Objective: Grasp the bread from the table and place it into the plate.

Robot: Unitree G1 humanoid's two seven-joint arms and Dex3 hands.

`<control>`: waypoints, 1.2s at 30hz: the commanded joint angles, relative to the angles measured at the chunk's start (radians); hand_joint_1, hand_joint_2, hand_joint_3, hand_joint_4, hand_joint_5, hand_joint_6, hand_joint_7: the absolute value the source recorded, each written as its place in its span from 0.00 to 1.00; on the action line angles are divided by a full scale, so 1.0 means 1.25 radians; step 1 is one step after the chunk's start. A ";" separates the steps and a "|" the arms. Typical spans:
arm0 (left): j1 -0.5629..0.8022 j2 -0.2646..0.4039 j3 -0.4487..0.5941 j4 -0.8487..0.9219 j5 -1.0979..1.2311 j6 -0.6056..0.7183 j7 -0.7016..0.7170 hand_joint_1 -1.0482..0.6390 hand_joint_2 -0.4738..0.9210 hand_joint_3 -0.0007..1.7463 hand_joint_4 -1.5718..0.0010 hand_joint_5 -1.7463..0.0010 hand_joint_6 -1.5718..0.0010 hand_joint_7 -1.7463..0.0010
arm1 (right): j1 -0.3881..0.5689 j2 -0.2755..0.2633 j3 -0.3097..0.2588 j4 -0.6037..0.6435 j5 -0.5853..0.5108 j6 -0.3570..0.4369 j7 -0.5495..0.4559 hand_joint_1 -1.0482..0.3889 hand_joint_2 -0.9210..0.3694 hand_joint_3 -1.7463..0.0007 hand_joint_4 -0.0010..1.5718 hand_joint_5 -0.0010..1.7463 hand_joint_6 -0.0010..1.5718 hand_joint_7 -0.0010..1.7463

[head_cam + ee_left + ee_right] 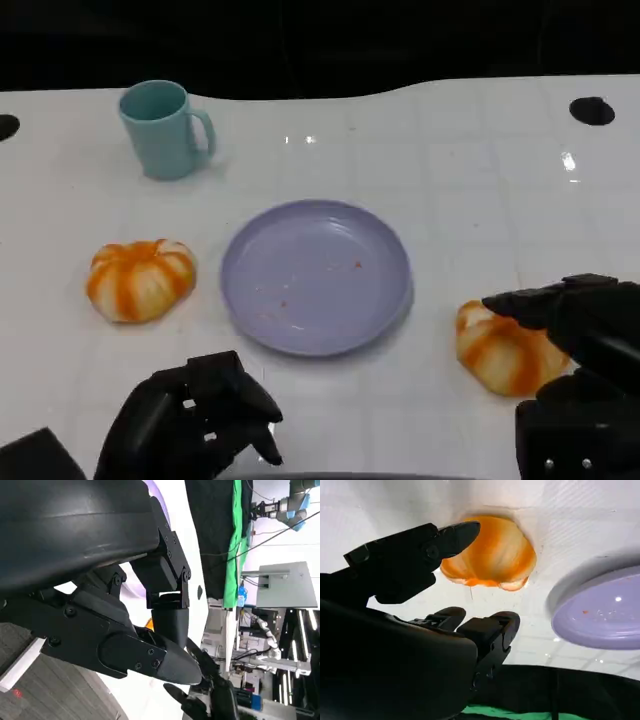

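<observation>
Right hand [585,345] poised at the right bread [503,349], fingers [455,535] apart and reaching over its top, nothing clamped yet; spread that way, probably, to straddle the loaf before closing. Bread resting on the surface [470,180] just beside the plate [316,276], so only a short carry needed. Left hand [195,420] low and near, fingers curled in on nothing, out of the way. Second bread [140,279] left of the plate, untouched. Cup [163,129] well back.

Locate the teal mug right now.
In the head view the teal mug stands upright at the table's far left, behind the left bread roll and up-left of the purple plate.
</observation>
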 commanded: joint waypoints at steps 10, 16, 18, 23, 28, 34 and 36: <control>0.010 0.001 0.000 -0.020 0.002 0.007 0.008 0.10 1.00 0.03 0.42 0.19 0.35 0.46 | -0.067 0.008 0.059 0.105 0.011 0.029 -0.011 0.50 0.06 1.00 0.26 0.08 0.29 0.00; 0.012 0.000 -0.002 -0.024 0.002 0.011 0.009 0.09 1.00 0.04 0.42 0.19 0.35 0.46 | -0.088 0.023 0.069 0.128 0.031 0.048 -0.001 0.50 0.04 0.99 0.26 0.06 0.29 0.00; 0.011 -0.002 -0.002 -0.023 0.001 0.009 0.008 0.09 1.00 0.04 0.42 0.19 0.35 0.46 | -0.095 0.034 0.066 0.144 0.044 0.049 -0.013 0.51 0.04 1.00 0.27 0.06 0.30 0.01; 0.012 -0.004 -0.003 -0.027 0.004 0.014 0.012 0.10 1.00 0.04 0.41 0.19 0.35 0.46 | -0.123 0.060 0.059 0.196 0.082 0.074 -0.015 0.52 0.03 0.99 0.29 0.06 0.32 0.01; 0.015 -0.005 -0.004 -0.030 0.006 0.010 0.013 0.10 1.00 0.04 0.41 0.19 0.35 0.46 | -0.166 0.076 0.072 0.273 0.108 0.103 -0.010 0.52 0.02 0.99 0.33 0.06 0.36 0.02; 0.019 -0.005 -0.004 -0.037 0.005 0.015 0.012 0.10 1.00 0.04 0.42 0.20 0.35 0.46 | -0.211 0.082 0.120 0.349 0.074 0.116 -0.035 0.50 0.02 1.00 0.35 0.05 0.39 0.02; 0.020 -0.006 -0.004 -0.038 0.004 0.017 0.012 0.10 1.00 0.04 0.42 0.20 0.35 0.46 | -0.225 0.086 0.133 0.374 0.067 0.116 -0.048 0.51 0.03 1.00 0.37 0.06 0.40 0.02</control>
